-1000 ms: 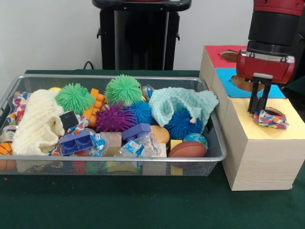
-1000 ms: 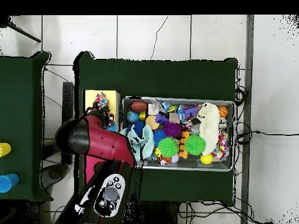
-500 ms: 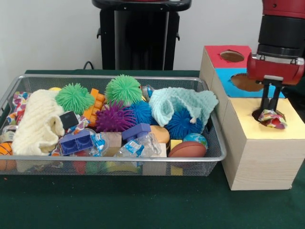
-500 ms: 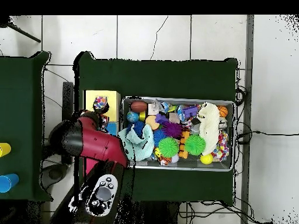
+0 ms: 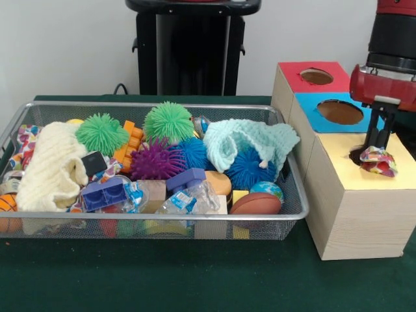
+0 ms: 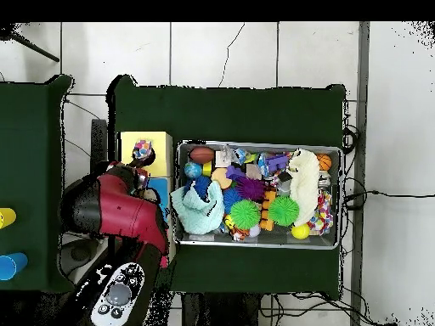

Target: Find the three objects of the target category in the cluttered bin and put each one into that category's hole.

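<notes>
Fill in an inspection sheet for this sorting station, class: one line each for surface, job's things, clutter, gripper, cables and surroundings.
Surface: dark green table cover under everything.
Job's things: wooden sorting box with red, blue and yellow tops, each with a hole; multicoloured cloth lying at the yellow hole's edge.
Clutter: wire bin heaped with spiky balls, a cream knitted cloth, a mint cloth, plastic blocks, a bottle and small sports balls.
Gripper: gripper right above the multicoloured cloth; shut.
Cables: black cables on the floor beside the table.
Surroundings: white tiled floor; black stand behind the bin.
</notes>
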`<state>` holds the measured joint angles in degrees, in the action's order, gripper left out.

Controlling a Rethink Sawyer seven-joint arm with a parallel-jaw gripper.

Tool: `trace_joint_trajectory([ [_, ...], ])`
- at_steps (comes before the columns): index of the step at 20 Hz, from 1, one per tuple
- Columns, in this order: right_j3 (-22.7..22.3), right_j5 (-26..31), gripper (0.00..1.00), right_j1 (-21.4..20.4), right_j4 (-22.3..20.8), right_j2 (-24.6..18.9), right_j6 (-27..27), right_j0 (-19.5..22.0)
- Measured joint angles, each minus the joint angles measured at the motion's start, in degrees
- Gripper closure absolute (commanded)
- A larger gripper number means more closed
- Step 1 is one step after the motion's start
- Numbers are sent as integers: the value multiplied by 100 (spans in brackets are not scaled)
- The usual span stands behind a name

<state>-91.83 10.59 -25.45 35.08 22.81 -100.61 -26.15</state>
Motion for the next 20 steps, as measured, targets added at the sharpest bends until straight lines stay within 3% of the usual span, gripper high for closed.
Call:
trace_joint_trajectory([
  [7,24,-71,100,48,-4,-146,-15,132],
  [14,-1,-622,100,156,-315,-824,-15,735],
  [20,-22,-925,100,192,-431,-986,-15,882],
])
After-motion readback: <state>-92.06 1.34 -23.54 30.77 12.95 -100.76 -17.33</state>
